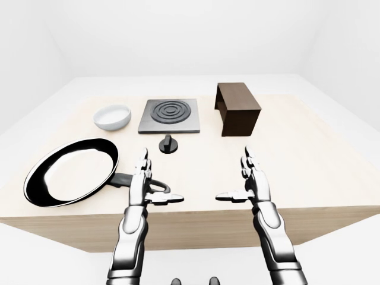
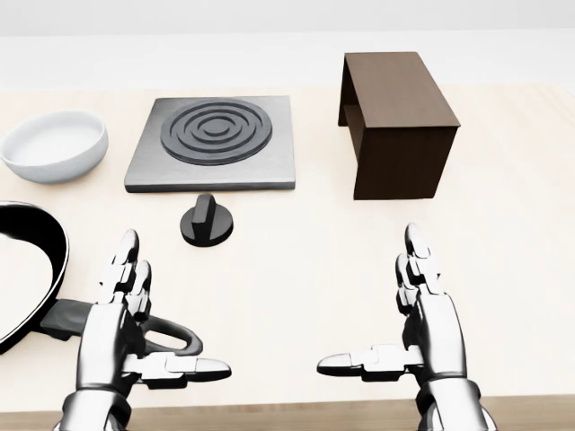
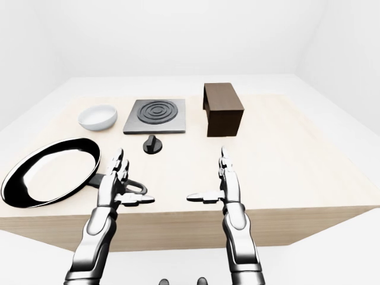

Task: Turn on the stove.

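A grey square stove plate [image 2: 216, 144] with dark ring coils lies on the wooden table, upper middle of the head view. Its black round knob [image 2: 206, 223] sits just below the plate, its ridge pointing up the picture. My left hand [image 2: 148, 328] hovers open at the lower left, over the pan's handle, below and left of the knob. On the lower right my right hand [image 2: 395, 319] is open too, fingers straight, thumb pointing inward. Neither hand touches the knob.
A black frying pan [image 1: 70, 172] with a white inside lies at the left, its handle [image 2: 166, 337] under my left hand. A white bowl [image 2: 54, 145] sits left of the stove. Right of the stove stands a dark brown open box [image 2: 395, 121]. The table's near edge [image 1: 196, 222] runs below my wrists.
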Available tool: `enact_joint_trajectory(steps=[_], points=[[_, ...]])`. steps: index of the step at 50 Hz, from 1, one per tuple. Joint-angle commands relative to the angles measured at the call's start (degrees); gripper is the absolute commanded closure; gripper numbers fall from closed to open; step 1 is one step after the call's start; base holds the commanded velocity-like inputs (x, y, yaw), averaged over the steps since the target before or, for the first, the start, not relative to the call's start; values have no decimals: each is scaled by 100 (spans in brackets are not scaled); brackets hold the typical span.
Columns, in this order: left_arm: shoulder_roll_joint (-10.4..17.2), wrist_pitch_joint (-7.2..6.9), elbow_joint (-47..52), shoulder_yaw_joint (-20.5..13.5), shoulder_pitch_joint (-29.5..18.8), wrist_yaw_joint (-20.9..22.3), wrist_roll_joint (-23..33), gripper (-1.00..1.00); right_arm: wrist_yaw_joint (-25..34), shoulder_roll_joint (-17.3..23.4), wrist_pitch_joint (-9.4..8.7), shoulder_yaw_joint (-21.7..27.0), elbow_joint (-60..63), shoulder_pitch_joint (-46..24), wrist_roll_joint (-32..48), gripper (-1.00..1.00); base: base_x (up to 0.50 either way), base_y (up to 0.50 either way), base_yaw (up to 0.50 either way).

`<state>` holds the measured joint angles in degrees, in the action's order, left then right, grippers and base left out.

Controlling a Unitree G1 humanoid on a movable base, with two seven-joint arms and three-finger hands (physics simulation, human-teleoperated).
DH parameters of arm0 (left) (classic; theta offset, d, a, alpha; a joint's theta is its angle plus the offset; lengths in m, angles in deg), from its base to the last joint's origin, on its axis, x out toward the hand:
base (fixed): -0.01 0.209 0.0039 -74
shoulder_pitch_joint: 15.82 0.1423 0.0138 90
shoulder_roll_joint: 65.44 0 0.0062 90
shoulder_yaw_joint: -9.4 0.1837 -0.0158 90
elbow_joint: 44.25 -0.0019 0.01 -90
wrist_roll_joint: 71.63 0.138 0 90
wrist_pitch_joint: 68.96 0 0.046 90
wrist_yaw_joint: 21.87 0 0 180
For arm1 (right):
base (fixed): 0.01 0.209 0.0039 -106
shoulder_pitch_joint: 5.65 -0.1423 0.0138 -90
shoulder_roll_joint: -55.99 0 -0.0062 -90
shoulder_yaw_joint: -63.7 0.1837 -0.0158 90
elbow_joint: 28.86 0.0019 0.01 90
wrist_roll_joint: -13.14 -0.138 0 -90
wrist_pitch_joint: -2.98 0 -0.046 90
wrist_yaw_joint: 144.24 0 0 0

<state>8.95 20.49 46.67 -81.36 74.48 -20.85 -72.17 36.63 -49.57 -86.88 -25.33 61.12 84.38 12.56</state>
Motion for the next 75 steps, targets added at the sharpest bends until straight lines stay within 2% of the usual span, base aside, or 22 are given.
enact_joint_trajectory(steps=[1, 4, 5, 6, 7, 9, 17, 19, 22, 28, 32, 34, 41, 45, 48, 52, 56, 66, 75], points=[[50, -108, 214, -103, 81, 165, -72, -100, 173, 67, 16, 153, 16, 23, -141, -100, 0, 0, 0], [42, -106, 190, -101, 83, 181, -93, -100, 180, 71, 0, 150, 59, 43, -141, -100, 0, 0, 0], [35, -175, 201, -100, 89, 229, -165, -100, 185, 71, -12, 154, 79, 49, -150, -100, 0, 0, 0], [34, -177, 160, -101, 82, 242, -186, -100, 185, 69, -18, 149, 97, 56, -144, -100, 0, 0, 0], [37, -109, 118, -95, 86, 235, -160, -100, 194, 64, -38, 142, 154, 81, -153, -100, 0, 0, 0], [37, -172, 190, -92, 97, 230, -169, -100, 193, 58, -77, 125, 232, 105, -140, -100, 0, 0, 0], [46, -149, 171, -119, 82, 235, -194, -100, 131, 87, -171, 194, 572, 185, -58, -100, 0, 0, 0], [39, -206, 301, -93, 132, 240, -189, -100, 108, 106, -263, 259, 719, 199, -61, -100, 0, 0, 0], [46, -310, 458, -110, 152, 252, -218, -100, 69, 149, -494, 480, 1154, 251, -196, -100, 0, 0, 0], [38, -308, 484, -110, 157, 242, -209, -100, -3, 149, -514, 670, 2218, 445, -189, -100, 0, 0, 0], [42, -279, 437, -119, 143, 244, -214, -100, -19, 166, -514, 1019, 2892, 496, -298, -100, 0, 0, 0], [42, -272, 439, -123, 143, 243, -217, -100, -18, 209, -514, 1396, 3390, 515, -495, -100, 0, 0, 0], [40, -283, 452, -117, 141, 231, -206, -100, -61, 321, -514, 2380, 4023, 417, -1023, -100, 0, 0, 0], [39, -267, 437, -112, 142, 229, -199, -100, -86, 365, -514, 2619, 4189, 402, -1189, -100, 0, 0, 0], [36, -234, 398, -110, 134, 218, -187, -100, -108, 360, -514, 2647, 4204, 403, -1196, -100, 0, 0, 0], [37, -287, 465, -110, 146, 214, -196, -100, -156, 362, -514, 2665, 4258, 400, -1224, -100, 0, 0, 0], [34, -276, 455, -102, 152, 214, -190, -100, -150, 364, -514, 2661, 4211, 402, -1196, -100, 0, 0, 0], [15, -209, 422, -45, 183, 220, -157, -100, -150, 393, -514, 2550, 4003, 350, -1080, -100, 0, 0, 0], [17, -241, 449, -47, 185, 219, -160, -100, -125, 398, -514, 2501, 3893, 344, -1010, -100, 21, 0, 0]])
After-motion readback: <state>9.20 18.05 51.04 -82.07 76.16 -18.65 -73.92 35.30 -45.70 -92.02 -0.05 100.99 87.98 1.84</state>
